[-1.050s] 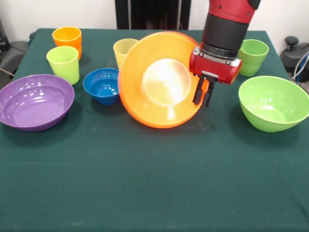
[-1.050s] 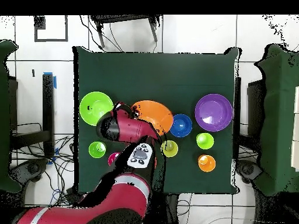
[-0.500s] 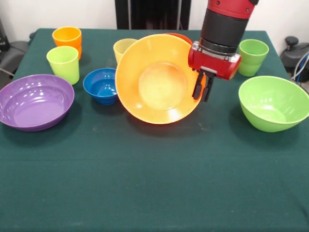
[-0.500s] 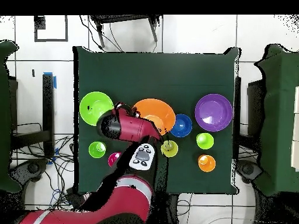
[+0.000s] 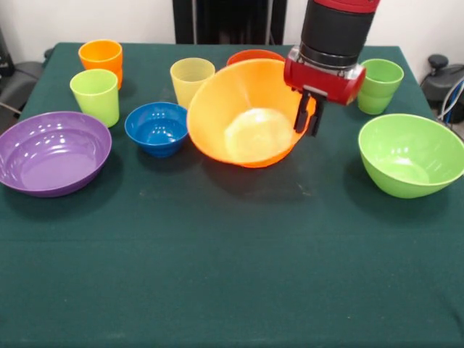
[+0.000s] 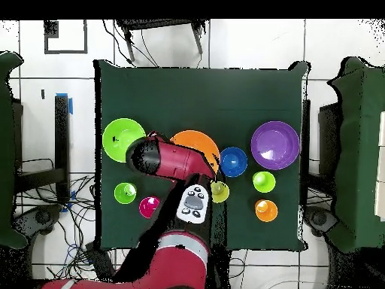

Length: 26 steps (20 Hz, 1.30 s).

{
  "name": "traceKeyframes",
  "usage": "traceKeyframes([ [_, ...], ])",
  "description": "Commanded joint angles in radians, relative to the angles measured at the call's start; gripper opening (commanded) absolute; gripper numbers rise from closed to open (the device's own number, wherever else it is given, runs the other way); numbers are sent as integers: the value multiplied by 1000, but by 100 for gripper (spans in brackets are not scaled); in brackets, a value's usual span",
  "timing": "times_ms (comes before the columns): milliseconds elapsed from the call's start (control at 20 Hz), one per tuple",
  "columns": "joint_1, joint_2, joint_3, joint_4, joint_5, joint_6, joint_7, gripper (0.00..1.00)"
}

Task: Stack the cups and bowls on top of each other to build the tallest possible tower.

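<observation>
The large orange-yellow bowl [image 5: 246, 112] hangs tilted above the middle of the green table [image 5: 232, 275], its opening facing the front camera. The pincer [image 5: 307, 116] is pinching its right rim. A red-orange bowl [image 5: 254, 56] peeks out behind it, the small blue bowl [image 5: 156, 127] sits just to its left, and the large green bowl [image 5: 410, 154] stands apart at right.

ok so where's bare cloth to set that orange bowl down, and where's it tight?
Free: the whole near strip of the table, in front of the purple bowl and green bowl. Crowded: the far rows, where the blue bowl, yellow cup and held orange bowl sit close together; the gripper grips its rim there.
</observation>
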Motion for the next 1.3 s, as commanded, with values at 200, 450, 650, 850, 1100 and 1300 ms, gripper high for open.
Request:
traceKeyframes([
  [200, -123, -6, 298, -46, 51, 509, 4, 0],
  [450, -171, -12, 386, -51, 80, 570, -35, 0],
  [650, -220, 1, 461, -79, 108, 690, -60, 0],
  [850, -230, 13, 500, -118, 123, 815, -2, 0],
  [1100, -273, 91, 597, -209, 128, 896, -96, 0],
  [1300, -294, 135, 634, -299, 91, 997, -122, 0],
])
